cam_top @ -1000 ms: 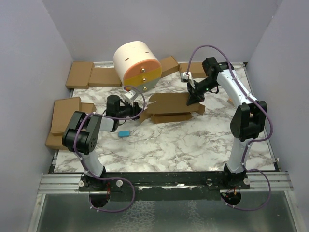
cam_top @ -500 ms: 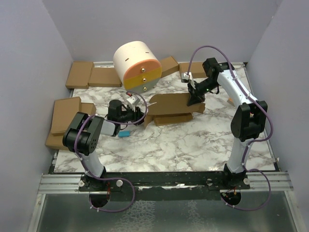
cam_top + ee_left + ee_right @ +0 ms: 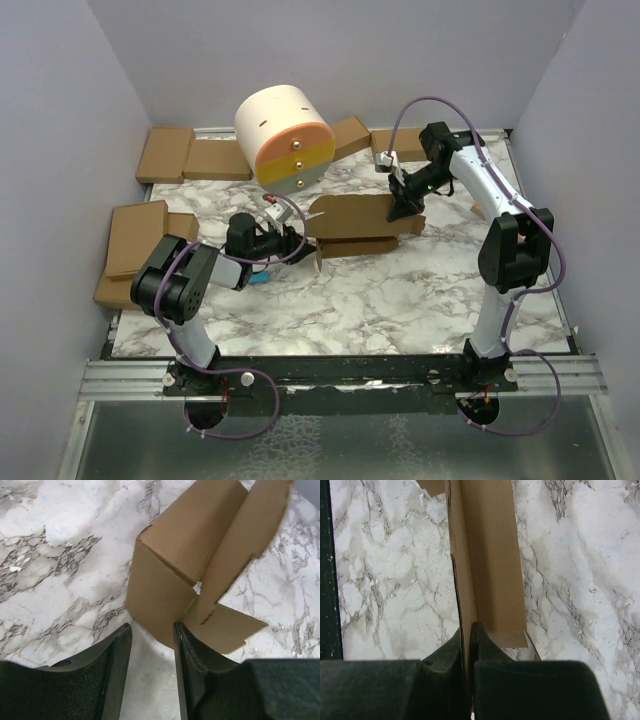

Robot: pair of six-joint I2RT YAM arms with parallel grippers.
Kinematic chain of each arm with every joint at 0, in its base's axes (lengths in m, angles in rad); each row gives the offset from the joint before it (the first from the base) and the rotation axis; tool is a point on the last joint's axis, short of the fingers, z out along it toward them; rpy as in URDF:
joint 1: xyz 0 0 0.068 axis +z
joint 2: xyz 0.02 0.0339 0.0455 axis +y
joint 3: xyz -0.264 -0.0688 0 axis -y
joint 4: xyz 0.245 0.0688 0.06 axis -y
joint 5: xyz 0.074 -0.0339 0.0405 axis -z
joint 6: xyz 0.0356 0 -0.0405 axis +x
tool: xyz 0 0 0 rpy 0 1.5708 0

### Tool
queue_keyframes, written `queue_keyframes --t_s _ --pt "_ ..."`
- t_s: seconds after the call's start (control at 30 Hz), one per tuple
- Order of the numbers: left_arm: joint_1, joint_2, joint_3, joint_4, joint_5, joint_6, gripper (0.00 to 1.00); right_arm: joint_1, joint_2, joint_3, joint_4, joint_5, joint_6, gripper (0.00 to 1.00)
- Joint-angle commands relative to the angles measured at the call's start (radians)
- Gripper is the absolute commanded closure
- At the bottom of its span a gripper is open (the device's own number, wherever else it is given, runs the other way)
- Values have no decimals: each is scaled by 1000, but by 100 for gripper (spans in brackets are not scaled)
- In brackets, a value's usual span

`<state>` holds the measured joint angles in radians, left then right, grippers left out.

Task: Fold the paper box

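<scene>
At the centre of the overhead frame the paper box (image 3: pixel 360 225) lay on the marble table (image 3: pixel 400 300), my right gripper (image 3: pixel 401 209) pinched shut on its raised wall, my left gripper (image 3: pixel 297 243) slightly parted and empty at its left end.

Box (image 3: pixel 360 222) plain brown; table (image 3: pixel 400 290) white marble veined grey; drum (image 3: pixel 283 135) cream, its face banded orange over yellow; cables (image 3: pixel 415 100) purple; walls (image 3: pixel 60 100) pale lilac; side boxes (image 3: pixel 165 152) brown; arms (image 3: pixel 478 180) black and white; small block (image 3: pixel 257 279) blue.
</scene>
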<state>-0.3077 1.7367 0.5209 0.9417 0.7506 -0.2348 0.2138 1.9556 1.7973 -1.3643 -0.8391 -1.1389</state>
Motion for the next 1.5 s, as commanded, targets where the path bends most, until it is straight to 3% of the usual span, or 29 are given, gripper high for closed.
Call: queue_keyframes --t_s 0.0,0.77,1.2,1.47 --pt "-30 8 -27 114 -31 -18 56 -3 -24 -7 16 -5 13 99" --pt "-191 -20 -117 320 -489 108 50 -5 -15 11 -8 -35 14 99" --pt "-200 35 -81 365 -555 116 48 -3 8 65 -43 -73 30 99" --pt "-200 87 -38 404 -524 122 46 -4 23 54 -44 -65 40 99"
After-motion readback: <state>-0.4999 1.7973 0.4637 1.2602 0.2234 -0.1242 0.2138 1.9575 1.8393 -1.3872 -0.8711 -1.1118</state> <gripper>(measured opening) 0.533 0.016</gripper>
